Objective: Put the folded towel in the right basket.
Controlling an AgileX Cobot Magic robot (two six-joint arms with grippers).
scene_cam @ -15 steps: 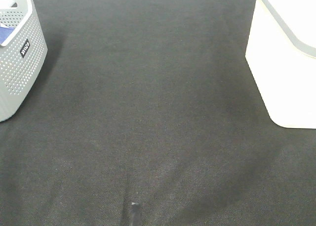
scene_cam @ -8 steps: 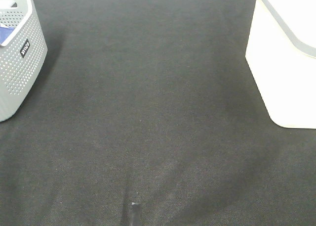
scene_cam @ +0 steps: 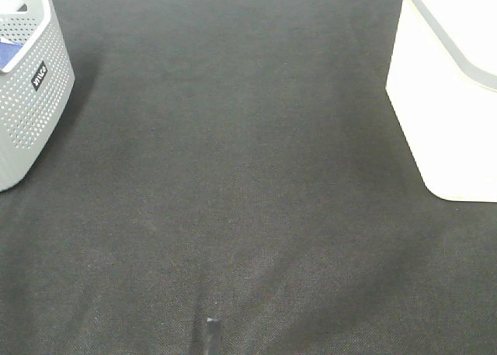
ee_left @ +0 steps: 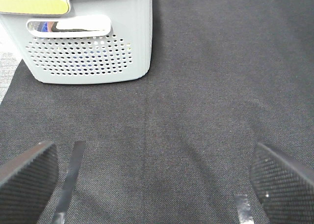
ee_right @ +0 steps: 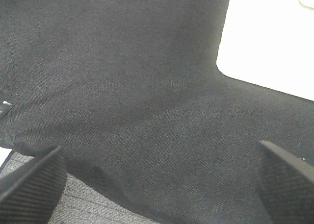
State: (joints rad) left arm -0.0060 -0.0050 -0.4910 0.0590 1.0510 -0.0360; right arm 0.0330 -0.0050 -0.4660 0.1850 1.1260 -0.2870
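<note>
The right basket (scene_cam: 450, 83) is white with a grey rim and stands at the right edge of the exterior view; its wall also shows in the right wrist view (ee_right: 274, 37). No folded towel lies on the mat. A blue cloth (scene_cam: 9, 53) peeks from the grey perforated left basket (scene_cam: 27, 99), also in the left wrist view (ee_left: 91, 37). Neither gripper shows in the exterior view. My left gripper (ee_left: 157, 177) is open and empty above the mat in front of the grey basket. My right gripper (ee_right: 157, 180) is open and empty near the white basket.
A black fabric mat (scene_cam: 241, 176) covers the table. A short dark strip of tape (scene_cam: 211, 335) lies at its front edge. In the left wrist view, tape strips (ee_left: 68, 180) lie on the mat. The mat's edge and a grey surface (ee_right: 73, 204) show in the right wrist view.
</note>
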